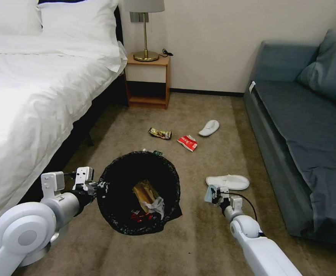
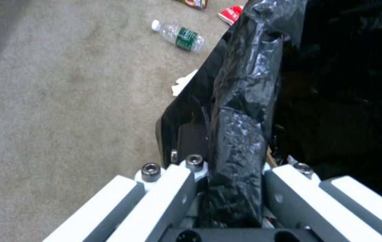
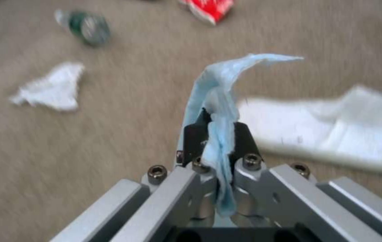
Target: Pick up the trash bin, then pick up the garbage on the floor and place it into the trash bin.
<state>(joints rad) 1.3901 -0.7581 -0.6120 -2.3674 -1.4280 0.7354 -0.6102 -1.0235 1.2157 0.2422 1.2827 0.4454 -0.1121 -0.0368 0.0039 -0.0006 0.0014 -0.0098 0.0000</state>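
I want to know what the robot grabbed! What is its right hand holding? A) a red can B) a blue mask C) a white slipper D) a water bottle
B: the right gripper has its jaws shut on a blue mask, while the white slipper lies on the carpet beside it.

The trash bin [image 1: 139,191] wears a crinkly, glossy black plastic bag [image 2: 240,127], pinched between the left gripper's [image 2: 226,174] jaws of matt white plastic with steel screws. The right gripper [image 3: 217,151], of brushed grey metal with black rubbery pads [image 3: 194,139], clamps a soft, thin blue mask [image 3: 220,101] of fibrous cloth. The floor [image 1: 198,237] is matt short-pile beige carpet. On it lie a clear plastic bottle [image 2: 179,34], a crumpled white tissue [image 3: 52,88], a shiny wrapper [image 1: 160,133] and 2 white cloth slippers [image 1: 228,181].
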